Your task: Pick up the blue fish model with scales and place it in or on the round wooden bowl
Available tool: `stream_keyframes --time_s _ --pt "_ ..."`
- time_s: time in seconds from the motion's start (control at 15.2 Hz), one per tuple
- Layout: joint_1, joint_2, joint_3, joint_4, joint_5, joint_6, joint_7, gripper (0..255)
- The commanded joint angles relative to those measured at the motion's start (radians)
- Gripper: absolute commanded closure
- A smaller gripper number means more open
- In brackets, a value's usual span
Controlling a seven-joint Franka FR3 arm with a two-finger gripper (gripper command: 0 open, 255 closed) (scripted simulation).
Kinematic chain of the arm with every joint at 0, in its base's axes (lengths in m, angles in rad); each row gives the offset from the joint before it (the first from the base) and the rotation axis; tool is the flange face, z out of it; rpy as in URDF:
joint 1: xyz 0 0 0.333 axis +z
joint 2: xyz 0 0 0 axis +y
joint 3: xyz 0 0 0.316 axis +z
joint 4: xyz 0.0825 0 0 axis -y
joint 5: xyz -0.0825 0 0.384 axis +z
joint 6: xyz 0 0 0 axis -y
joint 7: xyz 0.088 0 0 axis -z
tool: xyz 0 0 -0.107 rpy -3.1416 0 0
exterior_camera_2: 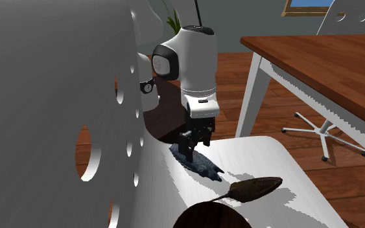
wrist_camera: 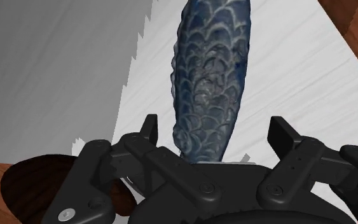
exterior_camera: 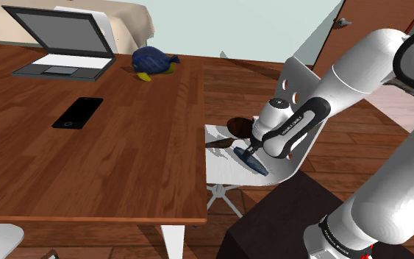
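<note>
The blue fish model with scales (wrist_camera: pixel 210 76) lies flat on the white chair seat (wrist_camera: pixel 298 76); it also shows as a dark blue shape (exterior_camera: pixel 256 163) (exterior_camera_2: pixel 202 164) under the hand. My gripper (wrist_camera: pixel 215 135) (exterior_camera: pixel 246 151) (exterior_camera_2: pixel 192 148) is low over one end of the fish. It is open, with one finger (wrist_camera: pixel 151 130) on either side of the body and a gap left at each side. The round dark wooden bowl (exterior_camera: pixel 239 126) (exterior_camera_2: pixel 207 217) (wrist_camera: pixel 28 184) stands on the same seat, close beside the hand.
A dark spoon (exterior_camera_2: pixel 253 188) lies on the seat between fish and bowl. The chair's perforated backrest (exterior_camera_2: pixel 51 110) rises close behind the hand. The brown table (exterior_camera: pixel 87 162) beside the chair carries a laptop (exterior_camera: pixel 62 44), a black phone (exterior_camera: pixel 78 112) and a blue-and-yellow fish toy (exterior_camera: pixel 154 60).
</note>
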Motion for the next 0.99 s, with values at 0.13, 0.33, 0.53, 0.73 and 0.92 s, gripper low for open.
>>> stream_keyframes --time_s 0.13,0.33,0.53,0.73,0.92 --pt "0.002 0.092 -0.018 0.024 -0.025 0.075 0.013 0" --pt "0.011 0.144 -0.030 0.040 -0.035 0.111 0.023 0" --pt "0.011 0.145 -0.030 0.040 -0.035 0.111 0.023 0" --pt "0.011 0.145 -0.030 0.040 -0.035 0.111 0.023 0" --pt "0.011 0.144 -0.030 0.040 -0.034 0.111 0.023 255"
